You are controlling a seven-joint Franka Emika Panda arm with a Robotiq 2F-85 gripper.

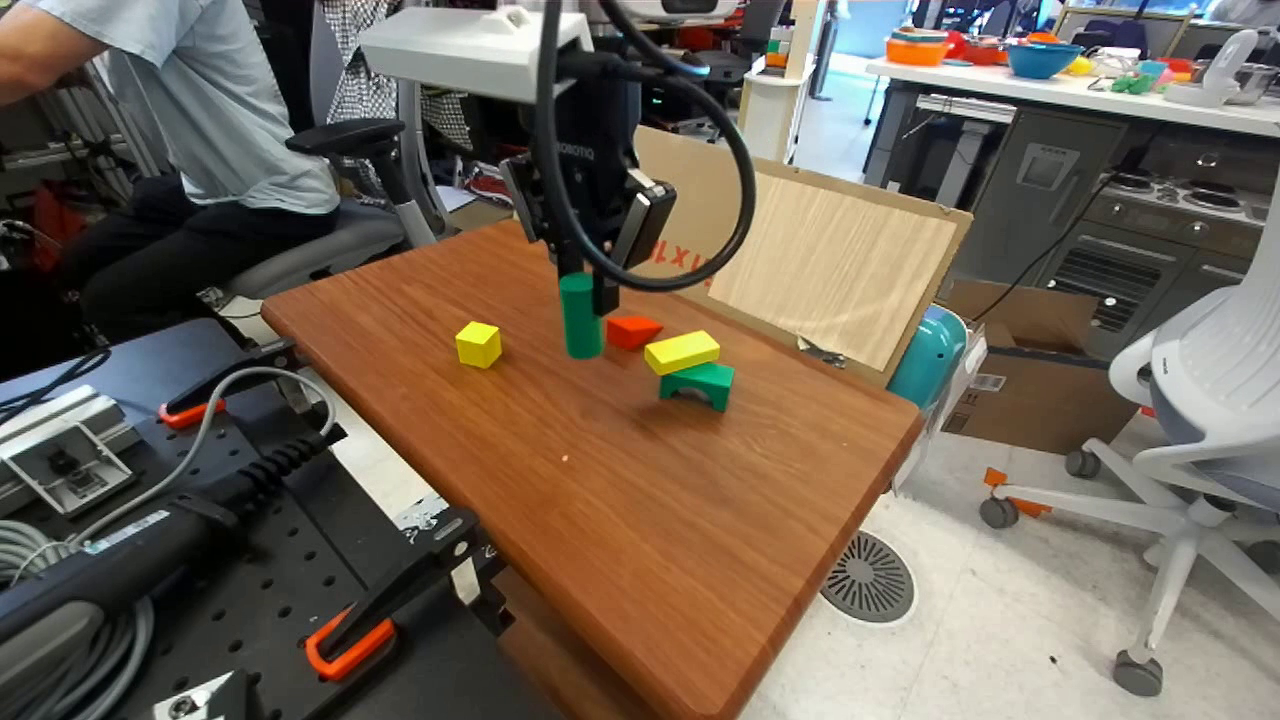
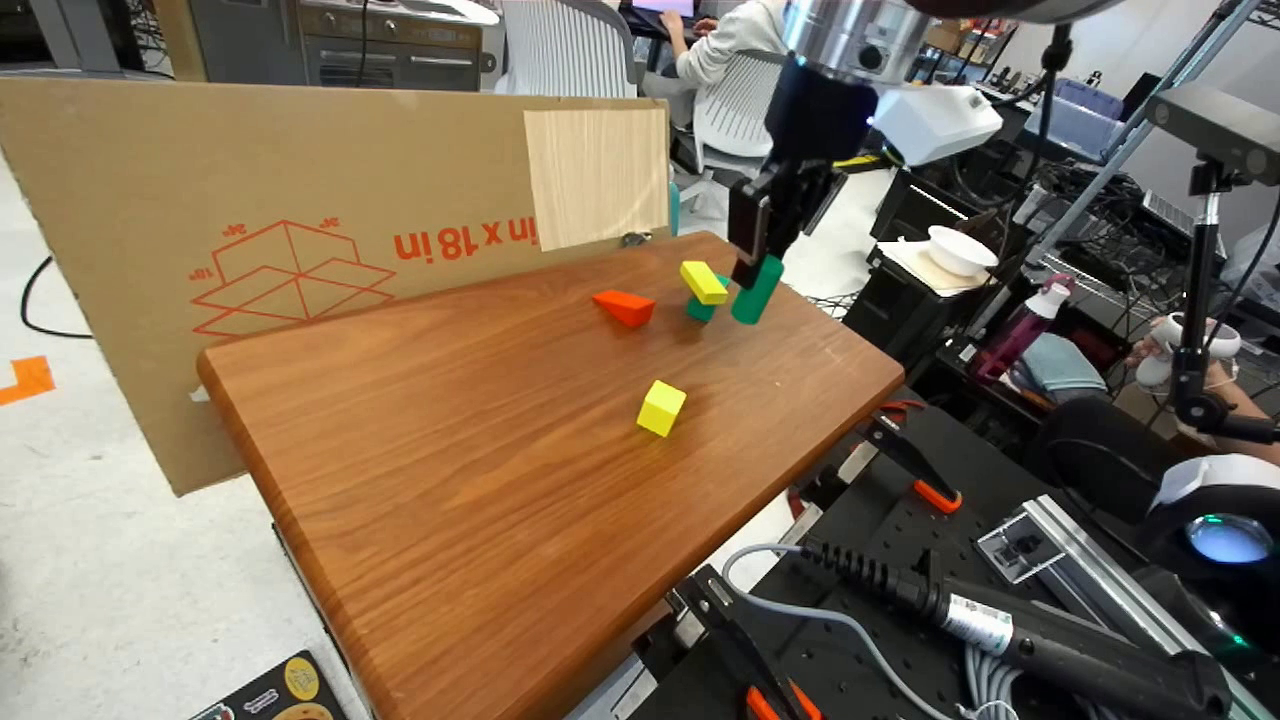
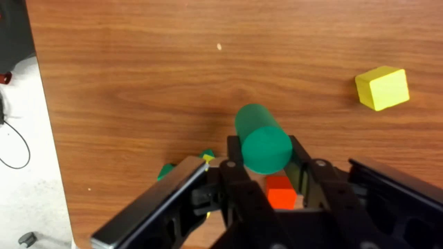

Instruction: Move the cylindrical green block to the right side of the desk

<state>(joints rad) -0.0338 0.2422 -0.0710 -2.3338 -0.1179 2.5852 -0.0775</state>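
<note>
One smooth green cylinder (image 3: pixel 262 140) hangs gripped in jaws above the wood-grained desk (image 1: pixel 610 475).

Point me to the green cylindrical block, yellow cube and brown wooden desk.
Green cylindrical block (image 1: pixel 580 320), in an exterior view: its curved side.
Yellow cube (image 3: pixel 385 89), in the wrist view: its brightest face.
Brown wooden desk (image 2: pixel 520 450), in an exterior view: its top surface.
</note>
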